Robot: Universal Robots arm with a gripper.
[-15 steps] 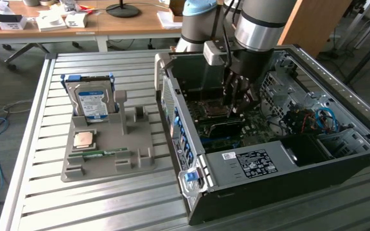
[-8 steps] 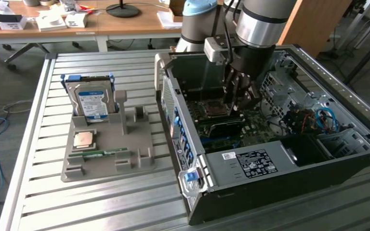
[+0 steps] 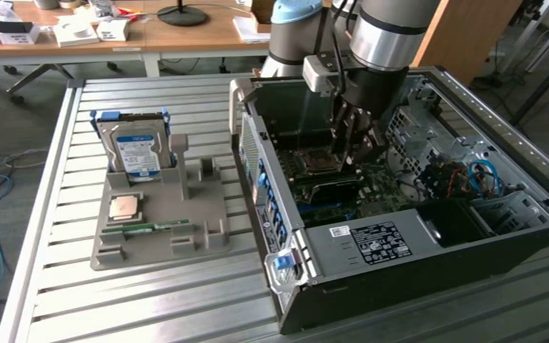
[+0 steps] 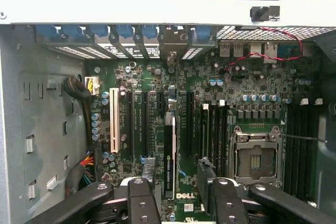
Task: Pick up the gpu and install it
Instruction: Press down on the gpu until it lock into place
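The gripper hangs inside the open computer case, which lies on its side on the slatted bench right of centre in the exterior view. In the wrist view the gripper has its fingers spread, one on either side of the gpu, a thin dark card standing edge-on in a slot of the motherboard, just below the middle of the frame. The fingers appear released rather than clamped on the card, though their tips sit close to its edge.

From here the risks are these: the card may not be fully seated along its slot, so any brush from a finger could tilt or lever it out. The fingers could also snag the neighbouring slots or the cable bundle at lower left of the wrist view. On the grey tray at left in the exterior view, the hard drive stands well apart.
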